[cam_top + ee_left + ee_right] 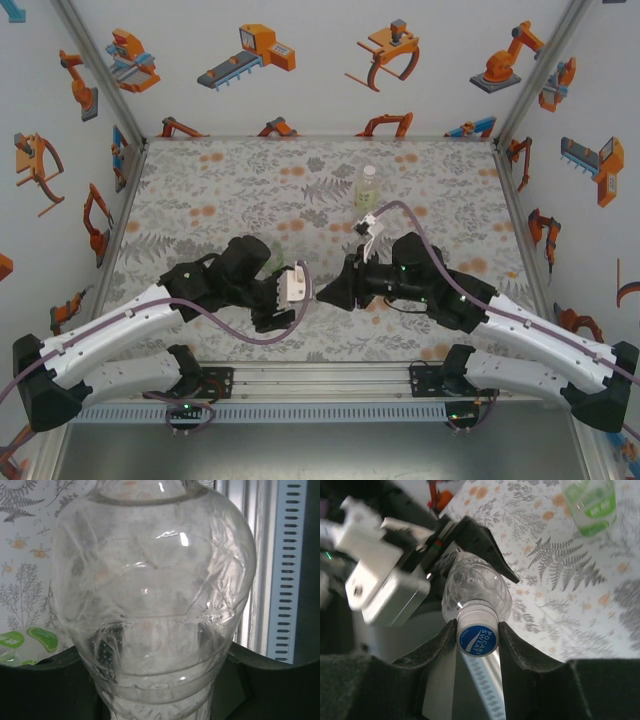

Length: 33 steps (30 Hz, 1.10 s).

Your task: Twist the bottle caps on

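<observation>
Between the arms, over the fern-printed table (pixel 200 180), the white, blue-topped cap (pixel 478 640) sits on the neck of the colourless bottle (pixel 155 595), nipped by the closed right gripper (pixel 477 630); the left gripper (pixel 155 680) is clamped round the thin, crinkled, bulbous body. The turn is likely best made squarely about the neck's axis, under light push; the soft wall could buckle.

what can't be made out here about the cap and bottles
Right wrist view: how far the cap is threaded; seen end-on, the right fingers cover its sides.
Left wrist view: the neck of the clear bottle, cut off by the top edge.
Top view: the cap, hidden under the right arm.
</observation>
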Each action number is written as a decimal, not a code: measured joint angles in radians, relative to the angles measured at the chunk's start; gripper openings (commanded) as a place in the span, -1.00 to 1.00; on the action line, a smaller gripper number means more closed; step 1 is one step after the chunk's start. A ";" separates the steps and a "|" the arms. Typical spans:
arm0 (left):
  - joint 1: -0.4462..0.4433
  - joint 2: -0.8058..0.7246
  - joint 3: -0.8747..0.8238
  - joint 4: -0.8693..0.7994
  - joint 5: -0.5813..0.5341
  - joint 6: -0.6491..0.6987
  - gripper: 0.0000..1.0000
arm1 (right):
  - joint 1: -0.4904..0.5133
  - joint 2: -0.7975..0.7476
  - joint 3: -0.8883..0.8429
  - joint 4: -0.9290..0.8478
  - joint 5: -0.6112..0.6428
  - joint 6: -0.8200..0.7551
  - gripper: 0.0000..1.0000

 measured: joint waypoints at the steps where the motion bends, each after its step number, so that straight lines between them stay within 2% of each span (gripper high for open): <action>1: 0.000 0.000 0.000 0.008 -0.014 -0.001 -1.00 | 0.000 -0.002 -0.002 -0.004 0.031 0.079 -1.00; 6: 0.000 -0.001 -0.003 0.050 -0.077 -0.004 -1.00 | 0.003 -0.009 -0.005 -0.041 0.150 0.393 -1.00; 10: 0.000 -0.001 -0.005 0.062 -0.115 -0.005 -1.00 | 0.003 -0.001 -0.001 -0.068 0.190 0.518 -1.00; 11: 0.000 -0.001 -0.006 0.063 -0.120 -0.004 -0.89 | 0.003 0.004 0.004 -0.076 0.194 0.530 -1.00; 13: 0.000 -0.002 -0.010 0.069 -0.131 -0.004 -0.37 | 0.003 0.016 0.016 -0.089 0.203 0.542 -1.00; 16: 0.000 -0.005 -0.013 0.077 -0.146 -0.005 0.16 | 0.003 0.031 0.035 -0.108 0.214 0.544 -1.00; 19: 0.000 -0.020 -0.018 0.089 -0.152 -0.005 0.53 | 0.002 0.052 0.074 -0.152 0.232 0.520 -1.00; 20: -0.002 -0.030 -0.018 0.095 -0.151 -0.006 0.59 | -0.005 0.063 0.090 -0.178 0.244 0.502 -1.00; 28: 0.004 -0.098 -0.018 0.110 -0.203 -0.022 0.68 | -0.126 0.201 0.273 -0.414 0.280 0.289 -1.00; 33: 0.078 -0.114 -0.018 0.095 -0.232 -0.058 0.67 | -0.235 0.343 0.449 -0.529 0.279 0.108 -1.00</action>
